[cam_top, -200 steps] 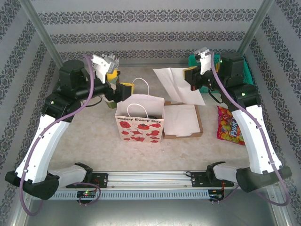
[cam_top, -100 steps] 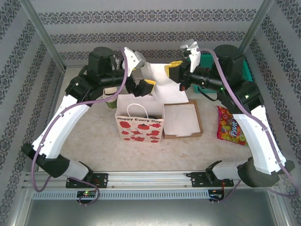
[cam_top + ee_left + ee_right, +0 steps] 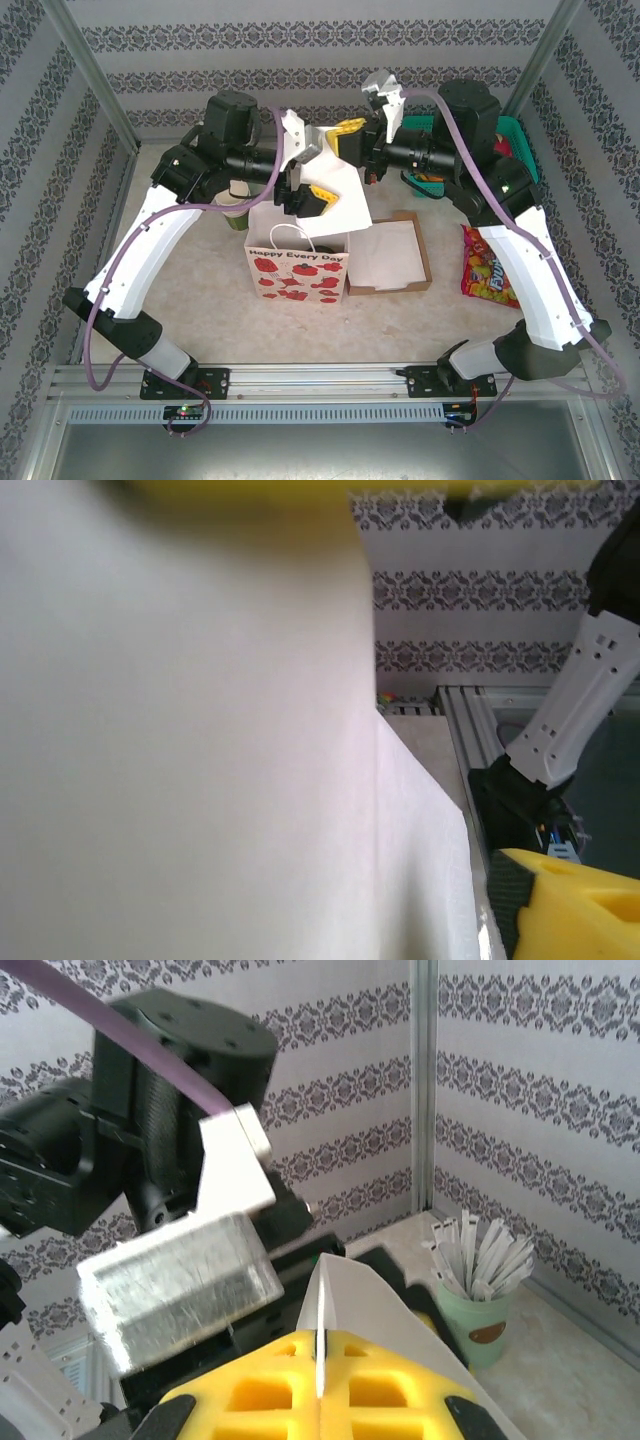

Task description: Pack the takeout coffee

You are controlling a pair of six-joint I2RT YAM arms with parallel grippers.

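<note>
On the tabletop, the gift bag stands at frame centre, the cardboard tray just beside it on the right, and the candy packet further right. The white paper bag sits above the gift bag in the frame, with the plastic basket at upper right.

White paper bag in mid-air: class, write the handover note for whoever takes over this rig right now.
Right gripper: shut on the white paper bag, holding it in the air.
Left gripper: open, one finger on either side of the bag.
Coffee: an olive-green cup stands at the back left, not packed.
Done: bag picked up.
Left: open the bag, put the coffee in.
</note>
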